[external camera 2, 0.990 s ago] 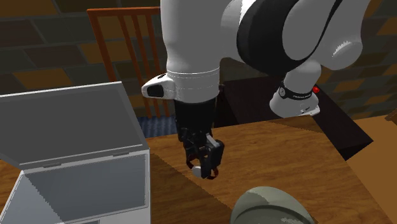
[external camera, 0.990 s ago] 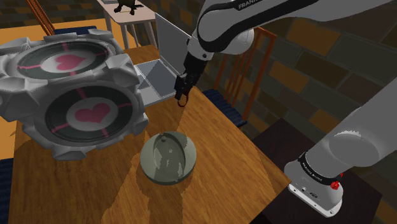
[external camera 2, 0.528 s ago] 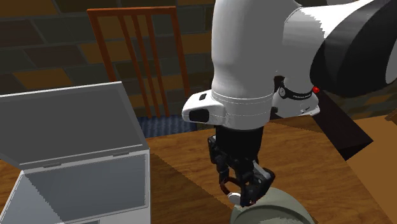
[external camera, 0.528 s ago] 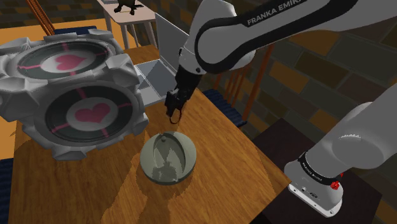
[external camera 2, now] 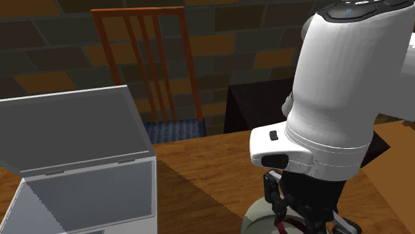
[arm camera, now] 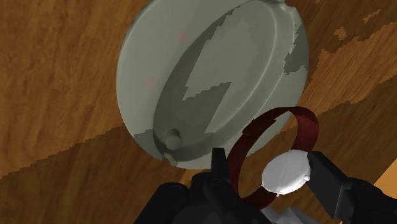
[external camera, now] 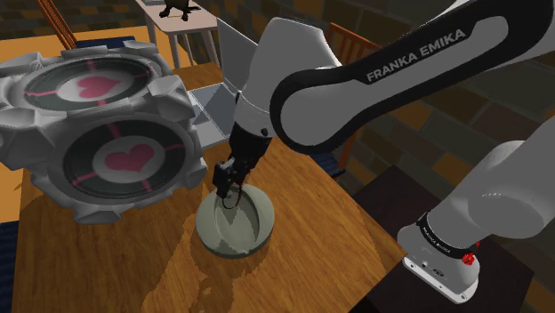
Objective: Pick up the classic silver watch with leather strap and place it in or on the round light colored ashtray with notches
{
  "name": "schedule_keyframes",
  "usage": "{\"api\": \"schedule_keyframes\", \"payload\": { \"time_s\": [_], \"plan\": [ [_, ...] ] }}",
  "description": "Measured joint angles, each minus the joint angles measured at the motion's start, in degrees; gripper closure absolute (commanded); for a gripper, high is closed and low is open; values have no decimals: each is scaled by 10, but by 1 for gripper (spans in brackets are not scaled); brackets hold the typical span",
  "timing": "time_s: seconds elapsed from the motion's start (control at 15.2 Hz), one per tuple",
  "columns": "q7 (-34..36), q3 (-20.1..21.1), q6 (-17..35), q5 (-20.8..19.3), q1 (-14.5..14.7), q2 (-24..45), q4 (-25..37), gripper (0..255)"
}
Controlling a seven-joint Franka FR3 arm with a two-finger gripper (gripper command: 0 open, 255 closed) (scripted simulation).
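Observation:
The round pale grey-green ashtray (external camera: pixel 242 229) with notched rim lies on the wooden table (external camera: pixel 116 262). My black gripper (external camera: pixel 226 188) hangs just above its far rim, shut on the watch. In the wrist view the gripper (arm camera: pixel 273 175) clasps the silver watch face (arm camera: pixel 287 172) between its fingers, and the dark red strap (arm camera: pixel 308 125) loops out over the edge of the ashtray (arm camera: pixel 203 76). In the second exterior view the arm covers most of the ashtray (external camera 2: pixel 255 217), and a bit of red strap (external camera 2: pixel 285 226) shows under the hand.
One big grey cube with pink hearts (external camera: pixel 102 133) fills the table's side at the shoulder view's left. An open grey laptop (external camera 2: pixel 73 159) stands behind the ashtray, with an orange wooden chair (external camera 2: pixel 149 60) beyond the table edge. The robot's stand (external camera: pixel 440 258) is at lower right.
The arm has swung from beside the laptop down toward the ashtray, carrying the watch. The gripper now hovers over the ashtray's rim and stays shut on the watch.

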Motion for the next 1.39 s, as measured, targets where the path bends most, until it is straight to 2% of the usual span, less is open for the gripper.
{"api": "schedule_keyframes", "payload": {
  "time_s": [0.33, 0.79, 1.25, 1.32, 1.39],
  "plan": [
    [0, 7, 38, -3, 3, 22, -17, 255],
    [7, 12, 102, -27, 6, 77, -31, 255],
    [6, 12, 114, -29, 8, 84, -36, 255],
    [6, 12, 114, -29, 8, 84, -36, 0],
    [6, 12, 114, -29, 8, 84, -36, 0]
  ]
}}
